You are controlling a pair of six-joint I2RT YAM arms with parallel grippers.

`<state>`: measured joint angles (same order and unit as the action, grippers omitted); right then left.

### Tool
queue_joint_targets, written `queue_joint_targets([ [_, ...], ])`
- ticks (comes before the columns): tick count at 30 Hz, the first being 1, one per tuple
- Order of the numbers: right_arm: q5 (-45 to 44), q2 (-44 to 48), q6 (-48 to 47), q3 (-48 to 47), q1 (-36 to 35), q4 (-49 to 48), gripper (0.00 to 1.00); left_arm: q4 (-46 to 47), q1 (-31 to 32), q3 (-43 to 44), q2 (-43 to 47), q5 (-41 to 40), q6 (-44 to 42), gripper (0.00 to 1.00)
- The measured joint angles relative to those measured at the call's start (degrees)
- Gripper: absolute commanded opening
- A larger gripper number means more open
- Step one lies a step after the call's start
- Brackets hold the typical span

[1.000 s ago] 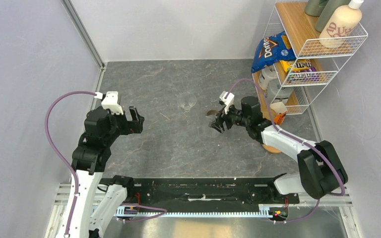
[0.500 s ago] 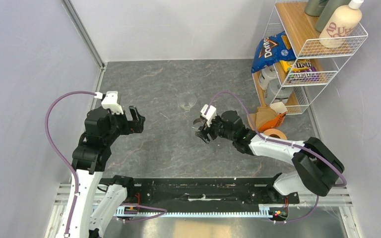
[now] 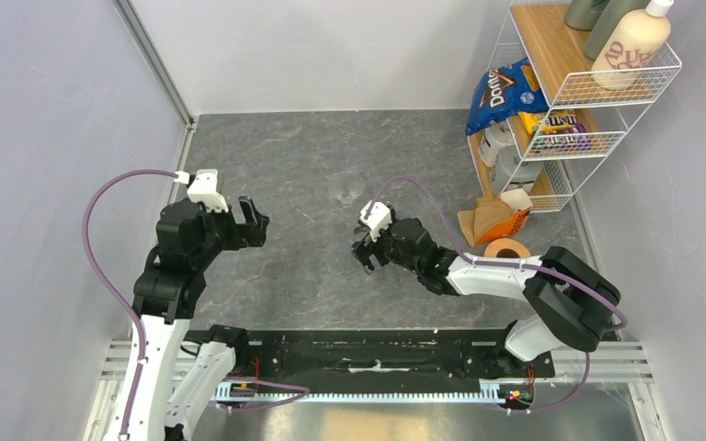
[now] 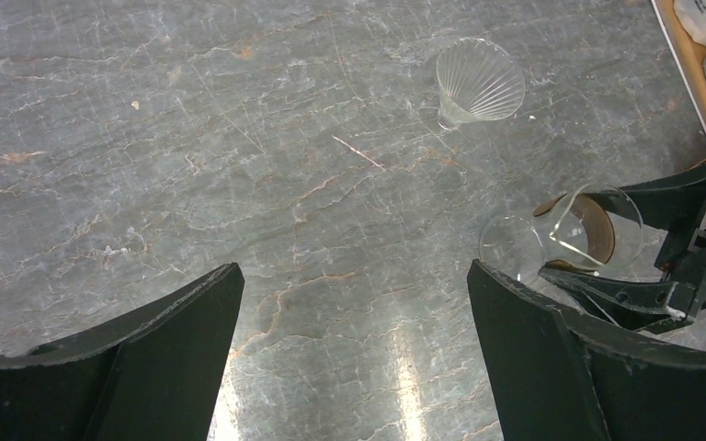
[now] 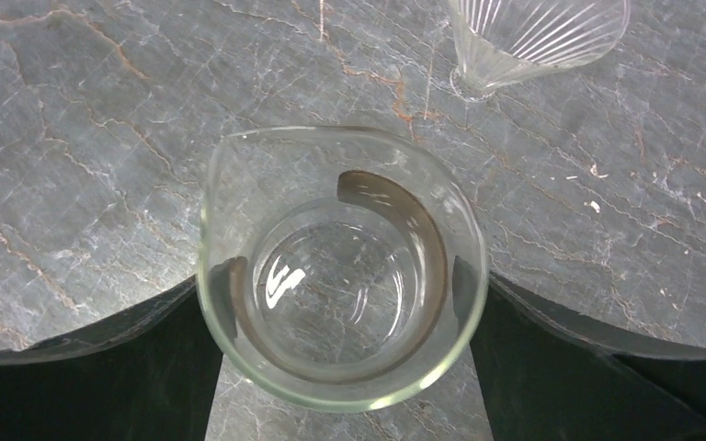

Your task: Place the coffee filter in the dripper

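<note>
Reaching out over the middle of the grey stone table (image 3: pixel 285 156), the right gripper (image 3: pixel 365 253) has its two dark fingers open on opposite sides of a clear glass cup (image 5: pixel 342 266) with a pouring lip and a brown band around its wall. From where I stand, that grip looks loosened, with glass filling the gap between the fingers.

At about 12 o'clock from the cup, just beyond it and not touching, sits the dripper (image 3: pixel 347 188), a small ribbed glass cone with its wide mouth towards the cameras. I cannot tell whether it stands upright or leans.

The coffee filter (image 3: pixel 483 220), a tan paper sheet, lies at roughly 3 o'clock on the table, beside the foot of the white wire shelf (image 3: pixel 561 110) and well apart from the dripper. An orange-brown wooden ring (image 3: pixel 507 248) lies flat at about 5 o'clock from the filter, near it.

Over at 9 o'clock, the left gripper (image 3: pixel 256 223) hangs above bare table with its fingers spread wide and nothing between them.
</note>
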<state>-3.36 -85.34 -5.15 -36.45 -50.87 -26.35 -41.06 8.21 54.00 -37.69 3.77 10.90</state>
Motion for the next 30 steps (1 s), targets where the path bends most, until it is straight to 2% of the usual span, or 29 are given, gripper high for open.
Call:
queue_joint_targets([
  [8, -1.9, -1.0, 2.6, -0.5, 0.0, 0.4, 0.97, 0.0, 0.0, 0.0, 0.6, 0.1, 0.0, 1.0],
  [18, -1.0, 4.3, 3.0, -0.7, 0.0, 8.6, 0.97, 0.0, 0.0, 0.0, 0.6, 0.5, 0.0, 1.0],
  [22, 1.9, 7.4, 2.6, -1.0, 0.0, 15.9, 0.97, -0.4, 0.0, 0.0, 0.6, 0.4, 0.0, 1.0],
  [30, 4.4, 17.4, -1.4, -6.3, 0.0, 36.8, 0.97, -2.9, 0.0, 0.0, 0.7, 0.4, -1.1, 1.0],
])
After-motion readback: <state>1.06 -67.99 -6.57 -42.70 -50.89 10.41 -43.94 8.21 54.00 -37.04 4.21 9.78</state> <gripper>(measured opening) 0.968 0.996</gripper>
